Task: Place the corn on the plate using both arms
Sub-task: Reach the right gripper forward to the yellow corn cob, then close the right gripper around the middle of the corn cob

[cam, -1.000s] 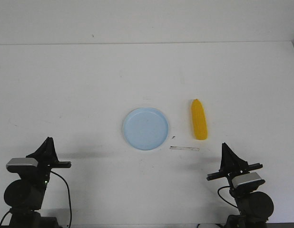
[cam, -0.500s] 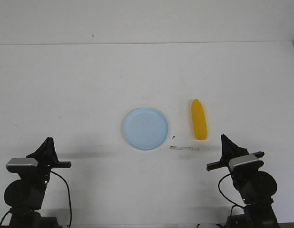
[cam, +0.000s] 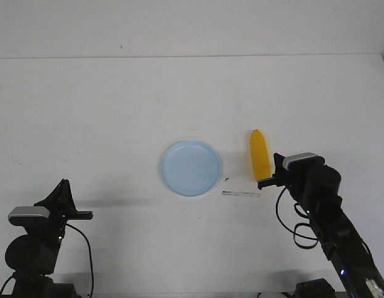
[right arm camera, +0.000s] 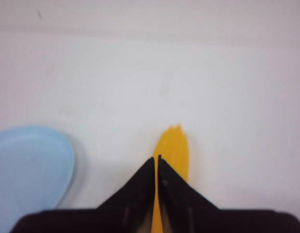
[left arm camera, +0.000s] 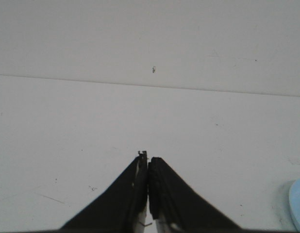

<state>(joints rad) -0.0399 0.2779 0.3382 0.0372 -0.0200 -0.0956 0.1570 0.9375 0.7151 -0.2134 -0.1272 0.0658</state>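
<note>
The yellow corn (cam: 260,162) lies lengthwise on the white table, just right of the pale blue plate (cam: 190,168), which holds nothing. My right gripper (cam: 276,160) hovers at the corn's near right side, apart from it. The right wrist view has the right gripper (right arm camera: 156,158) shut and empty, with the corn (right arm camera: 175,145) beyond its tips and the plate (right arm camera: 28,165) off to one side. Near the table's front left, my left gripper (cam: 63,184) is far from both. In its own view the left gripper (left arm camera: 148,159) is shut on nothing, with a sliver of the plate (left arm camera: 299,204) at the frame edge.
A thin pale strip (cam: 240,194) and a small dark speck (cam: 226,180) lie on the table in front of the corn and plate. The table's back edge (cam: 192,57) meets a white wall.
My right arm has lifted from its rest at the front right and reached forward and left to the corn's near end. The left arm, corn and plate have not moved.
</note>
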